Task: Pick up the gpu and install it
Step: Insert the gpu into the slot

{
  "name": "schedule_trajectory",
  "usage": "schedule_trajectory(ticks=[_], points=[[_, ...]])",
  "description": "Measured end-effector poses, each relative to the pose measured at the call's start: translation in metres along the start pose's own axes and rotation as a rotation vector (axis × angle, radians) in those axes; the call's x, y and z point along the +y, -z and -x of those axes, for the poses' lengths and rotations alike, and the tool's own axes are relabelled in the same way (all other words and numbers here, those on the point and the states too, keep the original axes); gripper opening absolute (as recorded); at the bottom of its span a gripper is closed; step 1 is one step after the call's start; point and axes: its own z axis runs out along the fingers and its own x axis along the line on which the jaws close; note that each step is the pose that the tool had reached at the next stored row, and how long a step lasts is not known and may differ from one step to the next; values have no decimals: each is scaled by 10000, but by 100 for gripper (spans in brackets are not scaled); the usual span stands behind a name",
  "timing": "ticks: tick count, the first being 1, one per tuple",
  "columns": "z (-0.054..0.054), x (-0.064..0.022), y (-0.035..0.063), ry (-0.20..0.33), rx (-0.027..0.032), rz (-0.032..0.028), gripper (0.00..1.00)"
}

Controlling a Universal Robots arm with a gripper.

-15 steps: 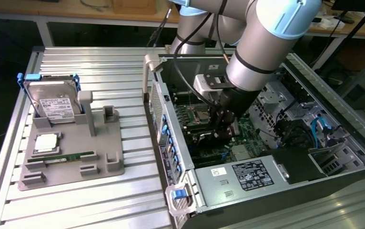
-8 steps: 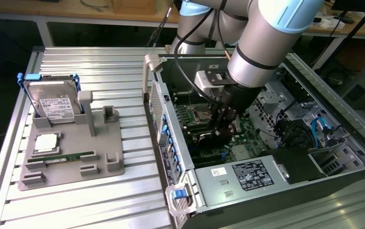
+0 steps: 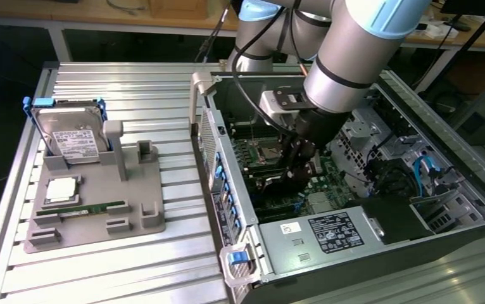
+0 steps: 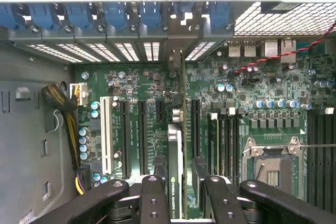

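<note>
Hand (image 4: 176,195): fingers open around the gpu (image 4: 175,171), seen edge-on.
Gpu: directly over the motherboard (image 4: 262,93), among its slots.

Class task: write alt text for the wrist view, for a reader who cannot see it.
Seen from the robot's wrist, the gpu stands edge-on between the gripper's open black fingers, over the green motherboard of an open computer case. The card lines up with long black slots on the board. A row of blue clips runs along the case's rear wall.
</note>
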Motion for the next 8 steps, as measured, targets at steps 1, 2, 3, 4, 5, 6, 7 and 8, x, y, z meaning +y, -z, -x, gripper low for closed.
schedule_trajectory(ticks=[1,2,3,4,5,6,7,8], points=[[0,0,0,0,0,-1,34],[0,0,0,0,1,0,34],[0,0,1,-1,2,1,34],[0,0,1,0,2,0,32],[0,0,1,0,2,1,26],[0,0,1,0,2,0,26],[0,0,1,0,2,0,19],[0,0,1,0,2,1,13]])
